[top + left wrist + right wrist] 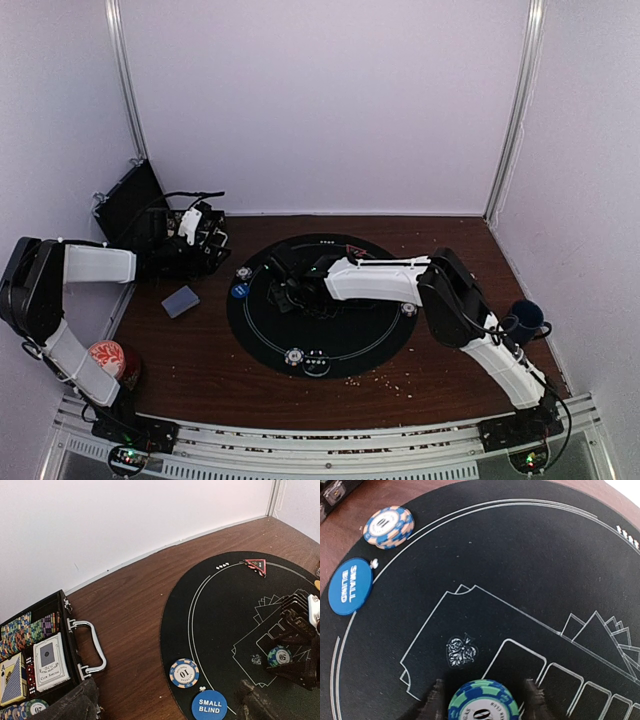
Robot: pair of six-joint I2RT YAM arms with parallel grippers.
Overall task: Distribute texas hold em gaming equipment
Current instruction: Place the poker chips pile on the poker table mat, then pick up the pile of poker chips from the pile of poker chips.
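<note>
My right gripper [484,700] holds a teal-and-blue striped chip [484,705] between its fingers, just above the card outlines on the black round mat [530,560]. The same chip shows in the left wrist view [279,656]. A blue-and-peach "10" chip [388,526] and the blue SMALL BLIND button [350,585] lie at the mat's left rim. The red triangle marker [256,565] lies at the mat's far edge. My left gripper [165,711] is open and empty, above the table between the chip case [35,655] and the mat. A grey-blue card deck [180,300] lies left of the mat.
The open black case holds rows of chips and card packs. Other chips lie at the mat's near rim [293,356] and right rim [409,309]. A red-topped can [108,358] stands near left, and a dark blue mug [525,318] at the right.
</note>
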